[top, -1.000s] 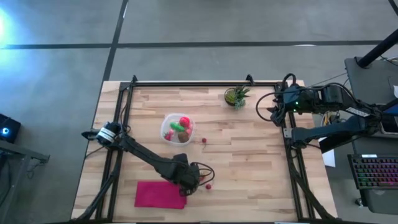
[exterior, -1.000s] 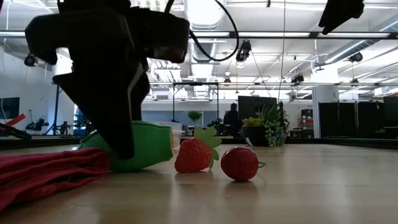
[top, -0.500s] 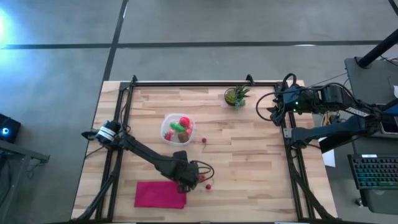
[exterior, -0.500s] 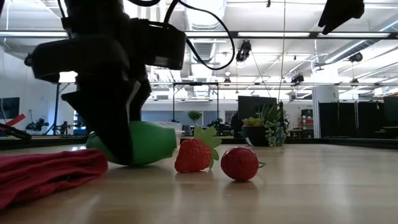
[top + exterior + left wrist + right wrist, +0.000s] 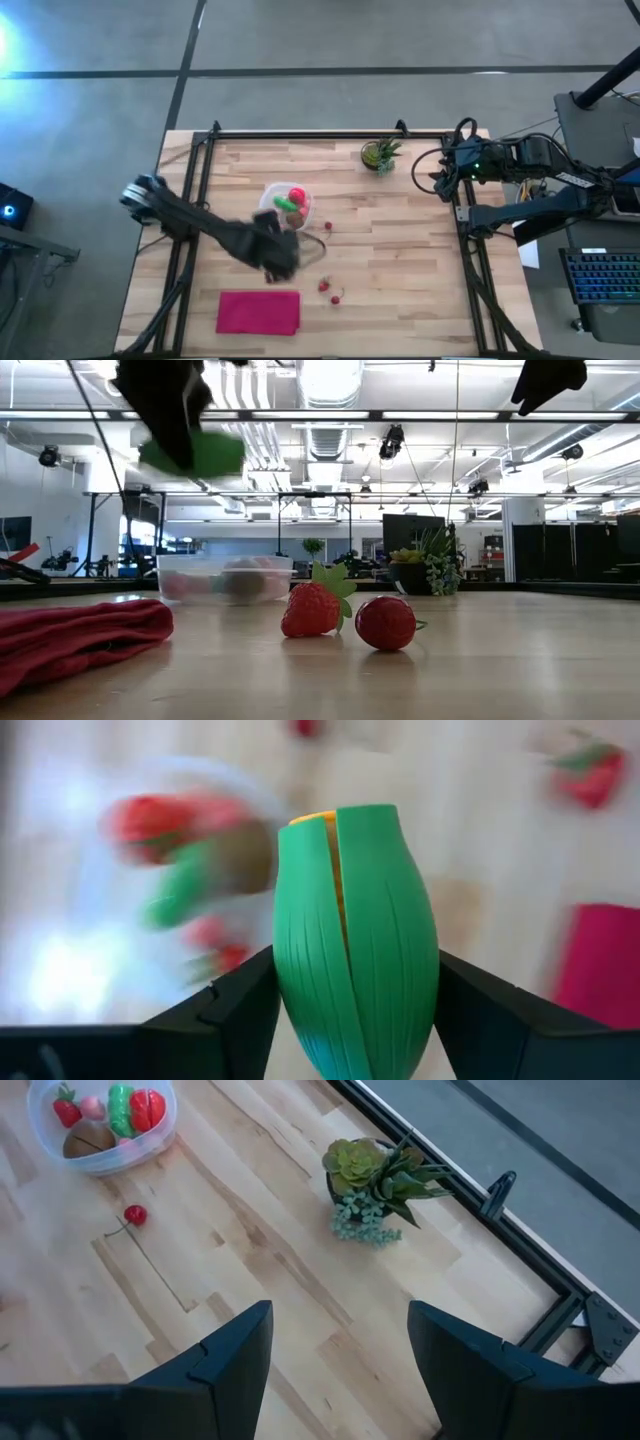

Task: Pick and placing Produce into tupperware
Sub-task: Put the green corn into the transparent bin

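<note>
My left gripper (image 5: 275, 255) is raised above the table between the magenta cloth (image 5: 258, 312) and the clear tupperware (image 5: 287, 207), shut on a green oblong husk piece (image 5: 355, 940) with a yellow core. In the low view that piece (image 5: 195, 455) hangs high above the table. The tupperware (image 5: 100, 1120) rests on its base and holds a red piece, a green piece, a brown lump and a berry. A strawberry (image 5: 323, 286) and a cherry (image 5: 335, 298) lie on the wood, and a second cherry (image 5: 135, 1215) lies nearer the container. My right gripper (image 5: 340, 1370) is open by the far right corner. My left gripper pinches the green husk piece between its two fingers (image 5: 245, 1005), one on each long side (image 5: 300, 990). The piece lies along the fingers and its yellow-tipped end (image 5: 315, 820) sticks out past them. It is lifted clear of the table.
A spiky potted plant (image 5: 380, 155) stands near the far edge. The magenta cloth (image 5: 80, 635) lies flat at the near edge. A dark frame rail (image 5: 300, 133) runs around the table. Bare wood (image 5: 400, 260) lies between the produce and the right arm.
My left gripper has risen from the table beside the cloth with the green piece in its fingers and swung toward the far left, toward the tupperware. The green piece, which lay on the wood next to the strawberry, now hangs lifted clear. The strawberry and cherries stayed put.
</note>
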